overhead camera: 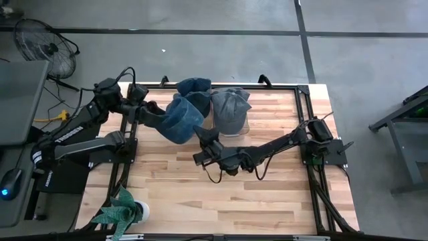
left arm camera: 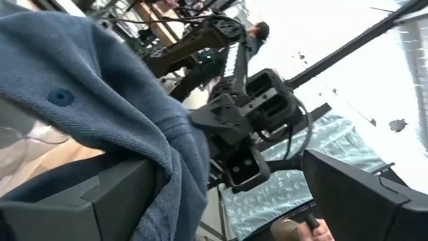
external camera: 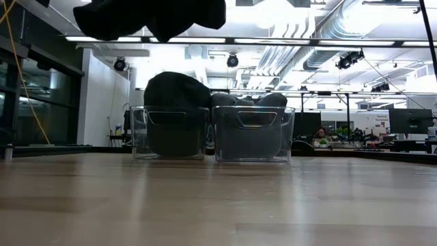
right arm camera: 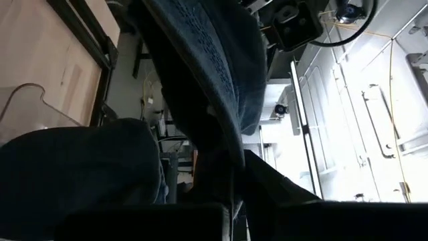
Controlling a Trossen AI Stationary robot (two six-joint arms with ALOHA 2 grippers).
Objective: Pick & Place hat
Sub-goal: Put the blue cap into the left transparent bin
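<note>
High view. We see the blue hat (overhead camera: 179, 119) held aloft near the tabletop's (overhead camera: 267, 194) far edge, between both arms: the right gripper (overhead camera: 200, 136) clenches its near end, the left gripper (overhead camera: 152, 107), spread wide, is only at its far-left end beside the left bin (external camera: 168, 132).

Your left gripper (overhead camera: 152, 111) reaches inward from table's left rear, fingers (left arm camera: 100, 201) spread wide. Your right gripper (overhead camera: 200, 136) stretches high across table's middle toward it, jaws clamped shut, wrist angled upward.
</note>
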